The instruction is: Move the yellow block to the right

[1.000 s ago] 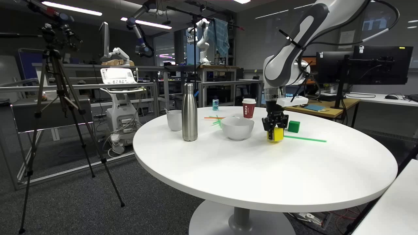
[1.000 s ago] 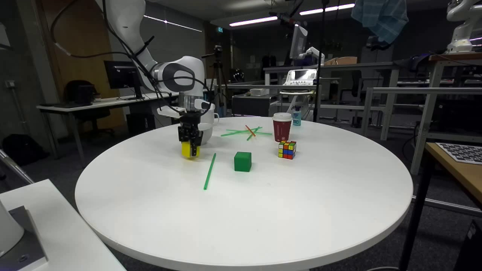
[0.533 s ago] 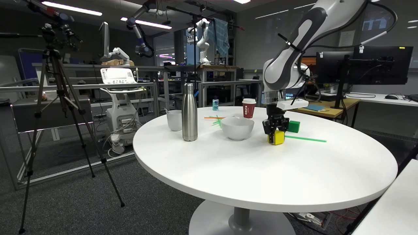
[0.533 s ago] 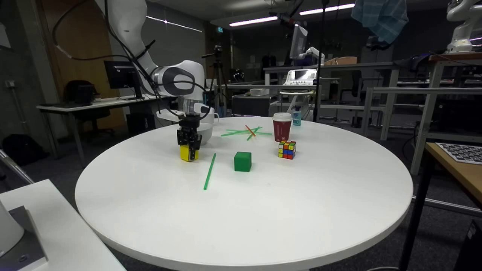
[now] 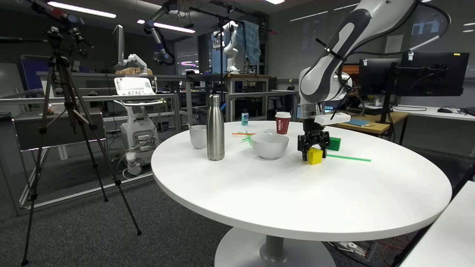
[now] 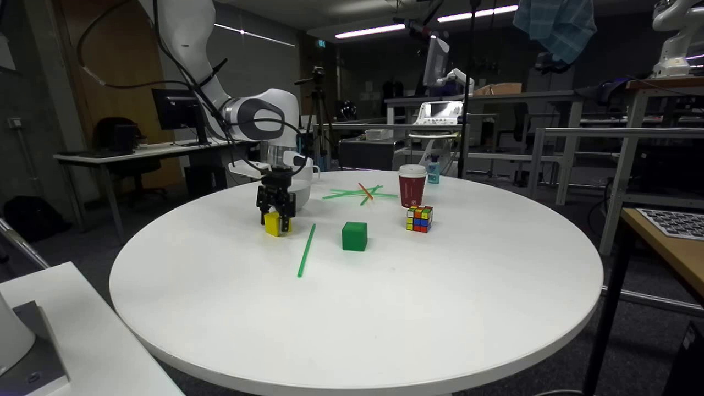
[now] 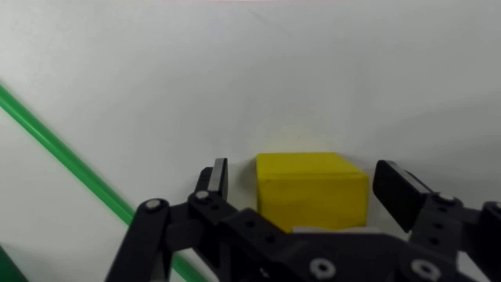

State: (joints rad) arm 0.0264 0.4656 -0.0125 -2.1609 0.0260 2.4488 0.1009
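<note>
covering part of the yellow block point(image 7: 311, 199): the gripper point(image 7: 302, 176) itself (wrist view); green block point(image 7: 8, 270) there cut off to a corner.
fingers point(image 7: 395, 192) spread; yellow block between them, on the table point(image 6: 357, 319).

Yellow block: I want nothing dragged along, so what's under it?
The yellow block appears to rest on the white table; a green stick lies apart from it. The block itself covers whatever is directly beneath, so that cannot be seen.
</note>
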